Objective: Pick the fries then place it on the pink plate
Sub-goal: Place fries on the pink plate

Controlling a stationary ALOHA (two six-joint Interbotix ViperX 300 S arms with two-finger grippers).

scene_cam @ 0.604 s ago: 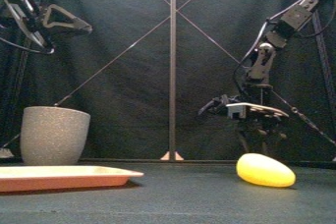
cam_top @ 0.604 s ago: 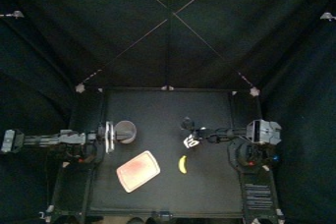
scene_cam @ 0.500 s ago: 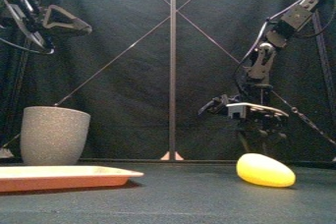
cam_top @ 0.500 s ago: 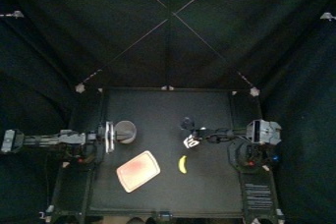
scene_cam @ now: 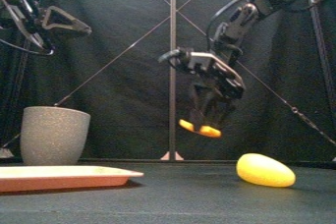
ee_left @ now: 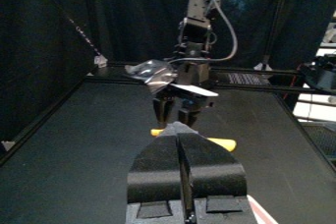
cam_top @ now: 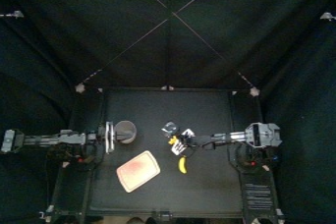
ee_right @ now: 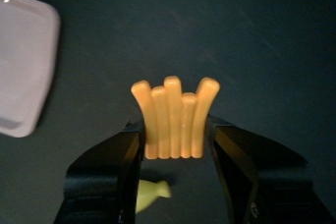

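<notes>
From the front I see my right gripper (scene_cam: pixel 203 118) hanging in mid-air over the middle of the black table (scene_cam: pixel 171 196), its jaws clamped on the fries (scene_cam: pixel 201 128), a small bundle of yellow sticks held well above the surface. A smooth yellow toy (scene_cam: pixel 266 170) lies on the table to the right of it. On the left lies the flat pink tray (scene_cam: pixel 66 176), with the grey cup (scene_cam: pixel 55 136) standing upright behind it. My left gripper (scene_cam: pixel 66 19) rests high at the left edge, well apart from everything. A black curtain (scene_cam: pixel 118 81) closes off the whole back of the booth. From above, the dark, matte table fills the lower half and the curtain the upper half. The right arm reaches in from the right to about the table's centre. The fries sit between the cup on the left and the yellow toy just in front, and the tray lies nearer the front edge, to the left of the toy and apart from the fries. Through the left wrist camera, that gripper's jaws are pressed together with nothing between them, pointing across the table at the right gripper, with curtain behind and to the side. Through the right wrist camera, the fries stand upright between the two jaws, pinched at their lower ends. Bare black table lies beneath, with a corner of the tray off to one side.
</notes>
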